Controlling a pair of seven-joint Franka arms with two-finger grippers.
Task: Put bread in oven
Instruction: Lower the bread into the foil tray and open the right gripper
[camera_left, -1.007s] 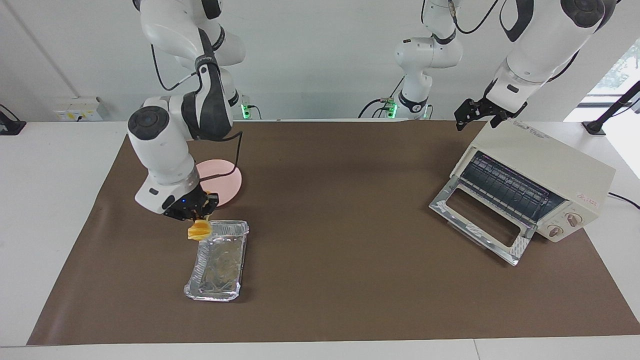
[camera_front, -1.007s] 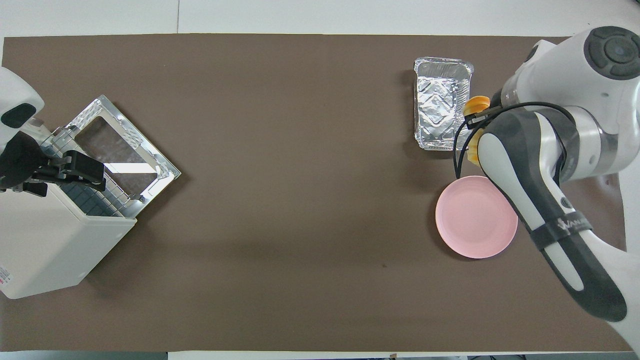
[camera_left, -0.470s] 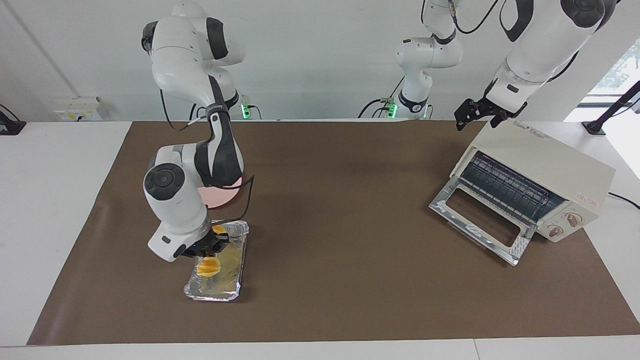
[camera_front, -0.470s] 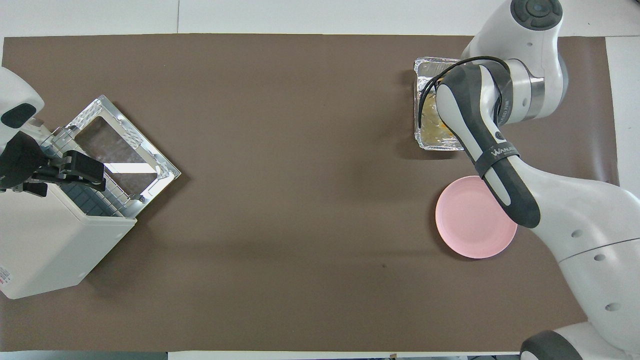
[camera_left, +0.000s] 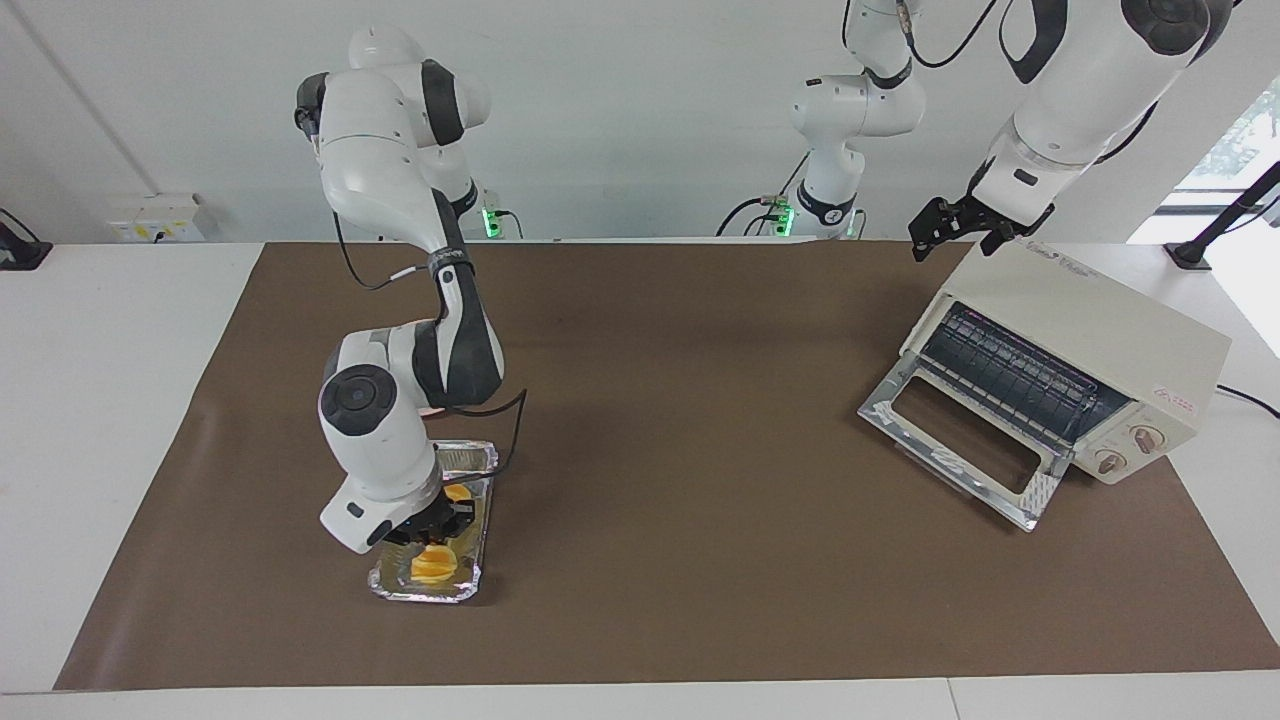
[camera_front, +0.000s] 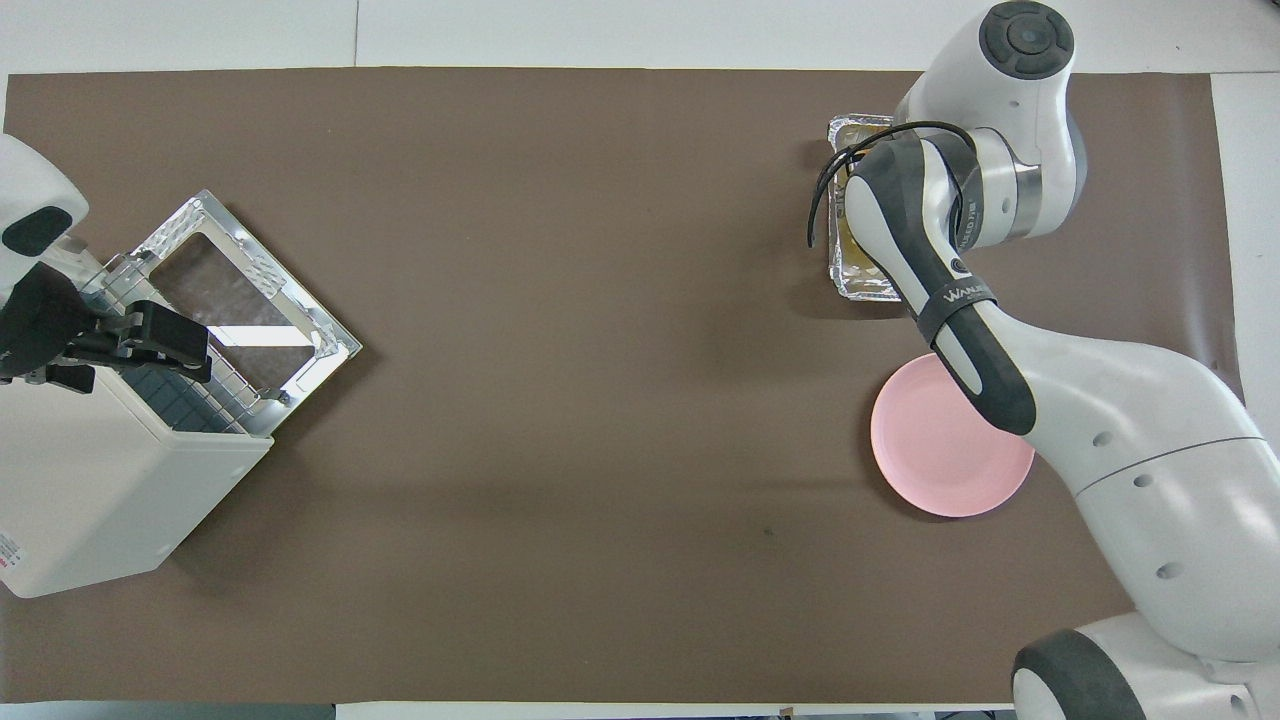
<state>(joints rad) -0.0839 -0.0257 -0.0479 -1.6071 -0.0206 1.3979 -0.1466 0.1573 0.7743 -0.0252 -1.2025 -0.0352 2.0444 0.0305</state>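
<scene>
The right gripper is low over the foil tray, and its fingers are closed on the bread, a yellow-golden ridged loaf. The bread hangs inside the tray, at the end farther from the robots; I cannot tell if it touches the tray floor. In the overhead view the right arm covers the gripper and the bread, and only the left part of the tray is visible. On the dark forearm of this arm some white letters can be read, about "WANA", and the rest is hidden.

The pink plate lies on the brown mat, nearer to the robots than the tray.

The left gripper waits above the top corner of the oven, and its fingers are spread apart and hold nothing. The oven stands at the left arm's end of the table, its glass door dropped fully open, the wire rack visible inside. There is a printed mark on its top and a small red label near the two knobs, but both are too small to read.
</scene>
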